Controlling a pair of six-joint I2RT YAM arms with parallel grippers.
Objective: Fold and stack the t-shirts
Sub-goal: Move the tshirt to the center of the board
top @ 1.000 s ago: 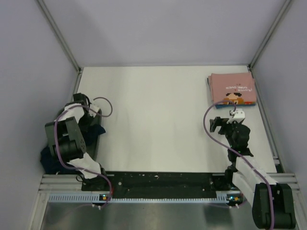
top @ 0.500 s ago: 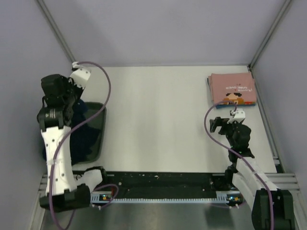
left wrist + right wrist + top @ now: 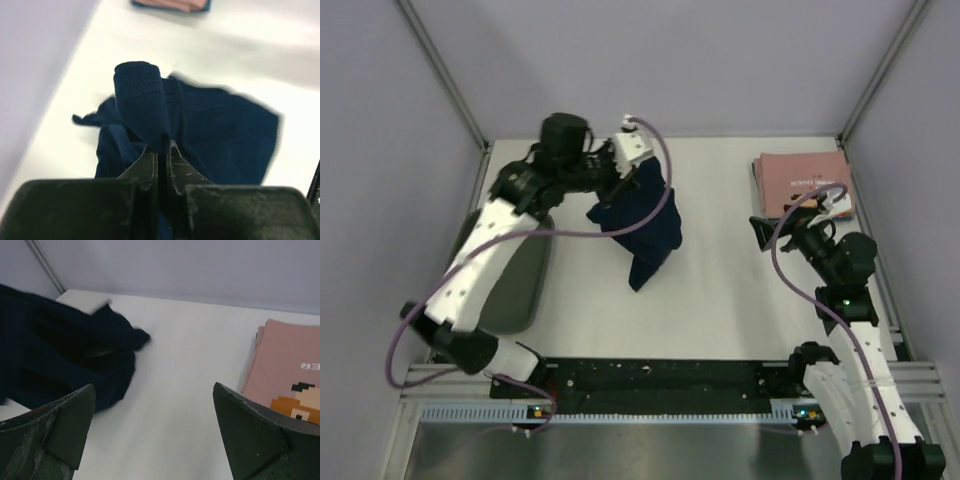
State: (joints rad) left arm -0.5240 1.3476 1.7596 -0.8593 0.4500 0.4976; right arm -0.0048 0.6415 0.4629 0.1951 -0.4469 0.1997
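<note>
Where the two arms are bolted at the near edge, the table [image 3: 720, 300] runs white toward the far wall. Near left: a dark green tray [image 3: 520, 300] lies on the table, partly under the left arm [image 3: 480, 270], which reaches over it toward the far middle. Near right: the right arm [image 3: 850, 320] rises from its base and bends left. Right gripper [image 3: 155, 415] released, jaws spread wide, nothing between them, bare table under the gap. It sits on the right side, just near of the pink shirt and not touching it.

Middle, slightly left of centre: navy shirt [image 3: 645, 225] hangs bunched from the left gripper [image 3: 161, 150]. Jaws clenched on a rolled fold of the cloth. The wrist view shows the fold pinched right at the fingertips, with the rest of the cloth drooping below over the table. Shirt crumpled, unfolded, one tail pointing toward the near side. Whether that low tip touches the table I cannot tell. It is well apart from the tray and from the pink shirt.

Far right corner: pink shirt [image 3: 800, 175] lies folded flat in a rectangle on the table, print up, cartoon face and white lettering showing. A thin blue edge shows along its near side.
</note>
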